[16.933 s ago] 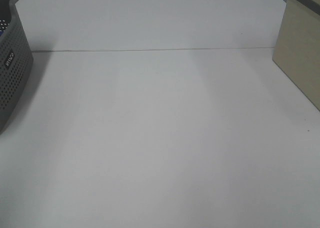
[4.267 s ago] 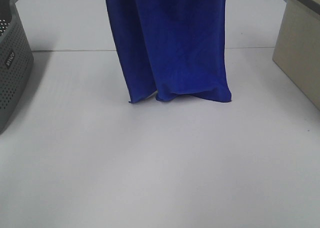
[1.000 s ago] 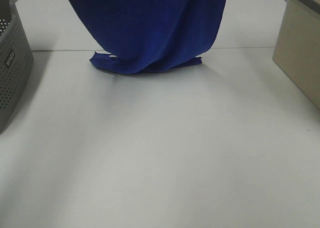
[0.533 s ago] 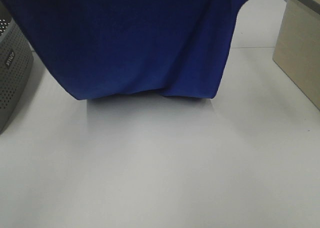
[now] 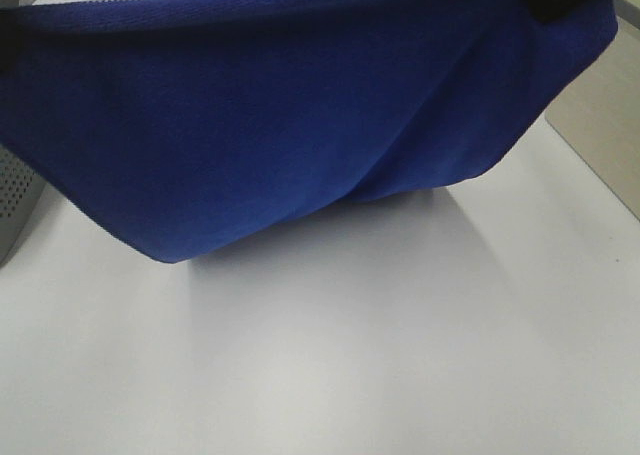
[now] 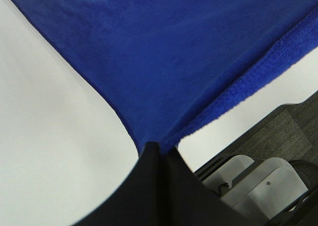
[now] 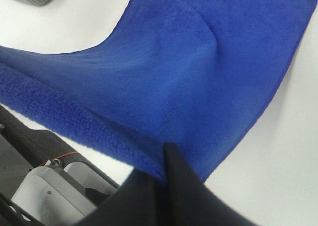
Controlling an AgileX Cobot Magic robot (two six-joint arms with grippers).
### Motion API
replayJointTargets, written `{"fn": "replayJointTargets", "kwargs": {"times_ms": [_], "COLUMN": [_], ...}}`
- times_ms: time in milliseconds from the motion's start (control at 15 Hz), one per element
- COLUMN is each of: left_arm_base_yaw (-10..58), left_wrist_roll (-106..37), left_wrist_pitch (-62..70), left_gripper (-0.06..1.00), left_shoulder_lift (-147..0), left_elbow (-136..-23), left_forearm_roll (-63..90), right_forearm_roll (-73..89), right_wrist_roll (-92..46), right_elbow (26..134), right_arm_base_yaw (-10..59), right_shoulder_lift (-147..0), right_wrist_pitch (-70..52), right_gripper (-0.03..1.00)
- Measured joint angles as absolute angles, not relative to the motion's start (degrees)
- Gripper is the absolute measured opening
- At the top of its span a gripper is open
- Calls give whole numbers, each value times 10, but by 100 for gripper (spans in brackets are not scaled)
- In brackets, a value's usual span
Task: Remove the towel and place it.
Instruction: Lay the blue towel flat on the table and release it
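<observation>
White tabletop (image 5: 350,365) fills the lower half of the high view, bare and softly shaded under the cloth. Above it the towel (image 5: 280,125) is stretched from one side of the picture to the other, its top hem taut and its body sagging in a broad belly. The lowest fold hangs close over the table, and whether it touches cannot be told.

The left gripper (image 6: 158,149) shows in the high view only as a dark sliver at the frame's left edge. Its wrist view shows both dark fingers pressed together on the towel's stitched hem. The right gripper (image 7: 166,154) is cut off by the top right corner of the high view, and its own camera shows it likewise clenched on a hem.

The cloth hides most of the grey basket (image 5: 12,200), leaving a small perforated patch at the left. The beige box (image 5: 600,135) on the right is partly covered too. Past the table's edge, both wrist views catch blurred pale equipment (image 6: 258,181) that is hard to identify.

Half a second ago the towel's top edge lay out of frame and the cloth was narrower. Now it spans wider, the top hem is in view, and it screens the table's far seam.
</observation>
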State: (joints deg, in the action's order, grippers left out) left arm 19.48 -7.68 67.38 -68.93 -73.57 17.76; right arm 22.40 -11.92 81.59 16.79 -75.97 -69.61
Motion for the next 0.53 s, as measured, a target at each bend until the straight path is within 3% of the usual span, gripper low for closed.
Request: {"fn": "replayJointTargets", "kwargs": {"times_ms": [533], "left_arm_base_yaw": [197], "left_wrist_roll": [-117], "left_wrist_pitch": [671], "left_gripper": [0], "left_shoulder_lift": [-611], "left_elbow": [-585], "left_forearm_roll": [203], "right_forearm_roll": [296], "right_wrist_roll": [-109], "right_elbow": [626], "right_arm_base_yaw": [169], "right_shoulder_lift": [-724], "right_wrist_pitch": [-693], "right_gripper": [2]}}
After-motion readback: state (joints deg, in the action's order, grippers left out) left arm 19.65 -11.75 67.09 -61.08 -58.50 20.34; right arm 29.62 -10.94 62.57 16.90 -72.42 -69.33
